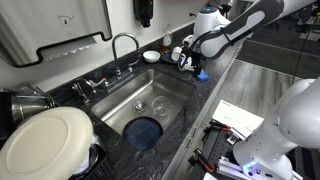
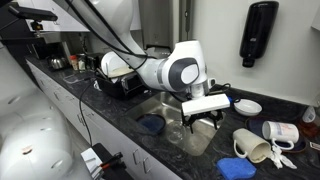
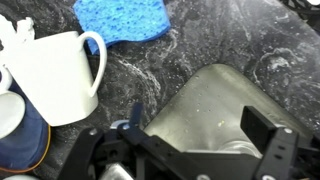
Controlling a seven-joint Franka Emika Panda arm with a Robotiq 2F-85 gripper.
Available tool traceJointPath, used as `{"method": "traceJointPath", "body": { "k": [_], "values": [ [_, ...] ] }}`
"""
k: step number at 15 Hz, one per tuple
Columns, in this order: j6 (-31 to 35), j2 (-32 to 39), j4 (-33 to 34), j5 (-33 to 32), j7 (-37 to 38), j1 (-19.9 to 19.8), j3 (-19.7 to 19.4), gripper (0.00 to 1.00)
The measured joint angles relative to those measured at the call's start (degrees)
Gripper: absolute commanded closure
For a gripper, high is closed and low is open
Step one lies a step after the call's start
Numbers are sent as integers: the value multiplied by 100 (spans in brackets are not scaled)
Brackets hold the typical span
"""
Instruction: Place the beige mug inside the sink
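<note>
The beige mug [image 3: 50, 75] lies on its side on the dark speckled counter, handle towards the blue sponge; it also shows in an exterior view [image 2: 252, 147]. The sink [image 1: 130, 95] is a steel basin with a curved faucet [image 1: 125, 45]; it also shows in an exterior view [image 2: 165, 112], and its corner fills part of the wrist view [image 3: 220, 100]. My gripper [image 3: 200, 135] is open and empty, hovering over the sink's corner beside the mug, as both exterior views show [image 1: 190, 62] [image 2: 200, 118]. In that exterior view the gripper mostly hides the mug.
A blue sponge [image 3: 120, 20] lies by the mug. A white mug on a dark blue plate lies next to it. A white bowl [image 2: 247, 106] sits behind. A large cream plate [image 1: 45, 140] rests beside the sink. A blue item [image 1: 145, 130] lies in the basin.
</note>
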Motion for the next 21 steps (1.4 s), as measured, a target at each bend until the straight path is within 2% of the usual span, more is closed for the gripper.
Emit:
{"method": "traceJointPath", "body": {
  "k": [5, 8, 13, 21],
  "values": [
    [936, 521, 3, -34, -946, -269, -229, 0],
    [1355, 823, 28, 319, -1672, -428, -335, 0],
    [1506, 1239, 281, 1123, -2650, -597, -342, 0],
    [1500, 1925, 861, 2068, -3122, -883, -47, 0]
  ]
}}
